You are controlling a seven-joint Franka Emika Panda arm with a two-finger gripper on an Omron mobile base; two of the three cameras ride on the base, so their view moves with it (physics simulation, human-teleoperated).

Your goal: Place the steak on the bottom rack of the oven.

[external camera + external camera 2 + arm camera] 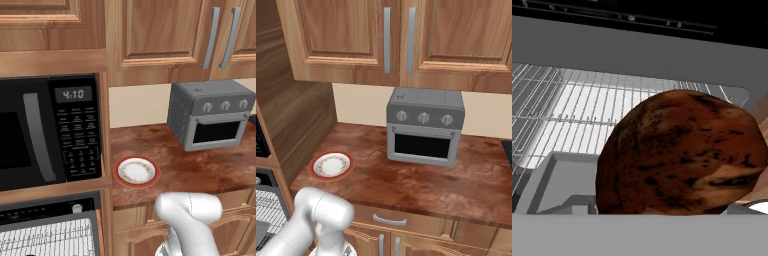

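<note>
The steak (pixel 682 155), a dark brown roundish lump with pale tan patches, looms large and close in the hand view. It hangs in front of the open oven (pixel 45 212), whose silver wire racks (pixel 587 110) spread behind and to the left of it. The gripper shows as a grey band in front of the meat, which it carries. In the left base view the oven's black control strip, small silver knob (pixel 76 208) and racks (pixel 47 240) sit at the lower left, below the microwave. My arm (pixel 187 212) bends down towards that corner.
A red-rimmed white plate (pixel 136 171) lies bare on the brown counter (pixel 200 170) next to the black microwave (pixel 47 130). A grey three-knob toaster oven (pixel 210 117) stands at the back right. Wooden cabinets hang above, with drawers below the counter.
</note>
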